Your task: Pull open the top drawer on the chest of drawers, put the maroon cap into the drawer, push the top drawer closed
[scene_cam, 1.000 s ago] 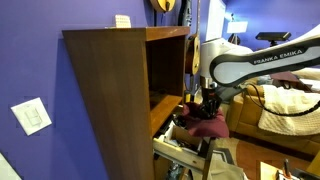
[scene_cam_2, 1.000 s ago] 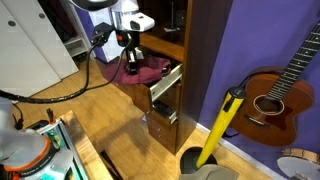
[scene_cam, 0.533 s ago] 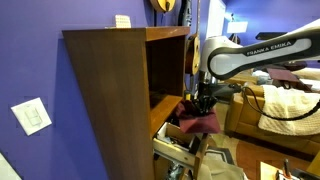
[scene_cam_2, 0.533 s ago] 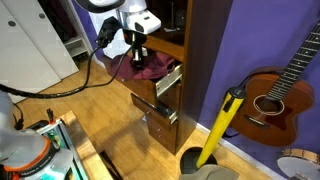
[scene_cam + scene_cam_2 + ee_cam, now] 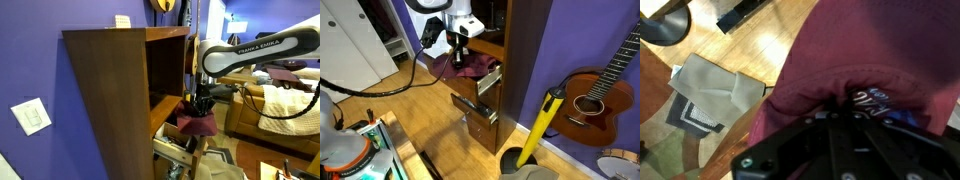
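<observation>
Gripper [image 5: 843, 122] tips are buried in fabric in the wrist view, so the gap is unreadable. The maroon cap [image 5: 200, 125] is clamped and hung over the pulled-out top drawer [image 5: 491, 81] of the chest of drawers [image 5: 110, 90].

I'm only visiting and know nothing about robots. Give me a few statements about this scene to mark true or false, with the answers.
1. The gripper grips the maroon cap. True.
2. The top drawer is shut. False: it stands pulled open.
3. A guitar leans by the purple wall. True.
4. The maroon cap lies on the floor. False: it hangs from the gripper at the open top drawer.
</observation>
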`<state>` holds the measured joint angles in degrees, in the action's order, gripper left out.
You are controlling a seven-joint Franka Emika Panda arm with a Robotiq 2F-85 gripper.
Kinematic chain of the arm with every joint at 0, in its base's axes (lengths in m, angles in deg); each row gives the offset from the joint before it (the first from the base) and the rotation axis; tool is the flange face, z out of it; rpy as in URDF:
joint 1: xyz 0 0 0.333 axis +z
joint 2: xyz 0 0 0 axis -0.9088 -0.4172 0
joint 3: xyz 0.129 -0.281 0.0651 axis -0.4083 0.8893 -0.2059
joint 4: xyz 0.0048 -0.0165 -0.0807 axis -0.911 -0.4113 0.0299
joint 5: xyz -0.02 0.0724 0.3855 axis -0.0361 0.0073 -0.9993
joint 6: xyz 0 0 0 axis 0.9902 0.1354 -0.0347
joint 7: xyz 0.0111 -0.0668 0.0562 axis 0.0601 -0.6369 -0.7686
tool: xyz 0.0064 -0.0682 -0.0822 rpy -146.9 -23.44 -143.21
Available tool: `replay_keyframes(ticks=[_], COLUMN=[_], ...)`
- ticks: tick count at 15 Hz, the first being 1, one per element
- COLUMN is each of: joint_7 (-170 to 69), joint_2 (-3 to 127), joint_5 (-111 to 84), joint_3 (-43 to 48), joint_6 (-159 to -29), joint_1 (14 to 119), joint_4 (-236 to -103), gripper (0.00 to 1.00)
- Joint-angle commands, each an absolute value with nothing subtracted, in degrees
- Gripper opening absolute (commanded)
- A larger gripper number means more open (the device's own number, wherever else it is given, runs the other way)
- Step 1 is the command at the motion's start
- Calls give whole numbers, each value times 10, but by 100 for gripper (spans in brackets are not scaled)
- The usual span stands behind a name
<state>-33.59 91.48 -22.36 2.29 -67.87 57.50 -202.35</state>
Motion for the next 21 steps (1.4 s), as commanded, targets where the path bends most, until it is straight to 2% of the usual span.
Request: replay_keyframes(ticks=[1,11,21], joint_7=[-369,-439,-392], joint_2=[920,941,997], joint_5=[-180,-123,-180], joint_3=[7,-6,35], joint_6=[-643,-589,-614], joint_1=[588,607,573], joint_4=[-2024,-2037,-2009], gripper=[1,1,1])
